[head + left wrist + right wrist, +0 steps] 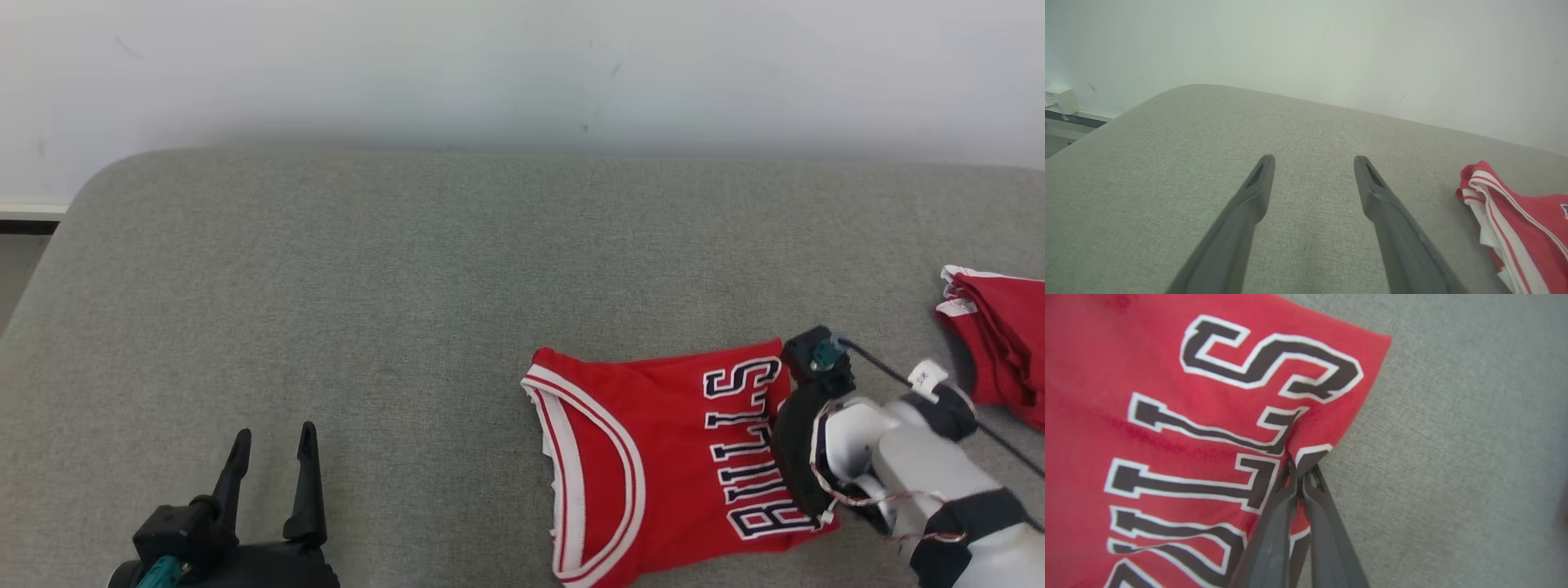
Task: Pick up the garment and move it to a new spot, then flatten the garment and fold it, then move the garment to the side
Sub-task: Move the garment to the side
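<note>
The garment [653, 457] is a red jersey with white trim and black lettering, lying folded on the grey padded surface [367, 310] right of centre. In the right wrist view my right gripper [1299, 469] is shut on the garment [1167, 396], pinching a small fold of cloth at its edge beside the lettering. My right arm [898, 457] reaches over that edge from the lower right, and its wrist hides the fingers in the head view. My left gripper [273, 437] rests open at the lower left, well apart from the jersey. Between its fingers [1314, 161] there is only bare surface, with the garment's trimmed edge [1523, 232] off to the right.
A second bundle of red cloth [1000, 351] lies at the far right edge. A white wall [522, 73] runs behind the surface, whose rounded corner [90, 188] falls off at the left. Open grey surface spreads across the left and middle. A small white box [1057, 98] sits by the wall.
</note>
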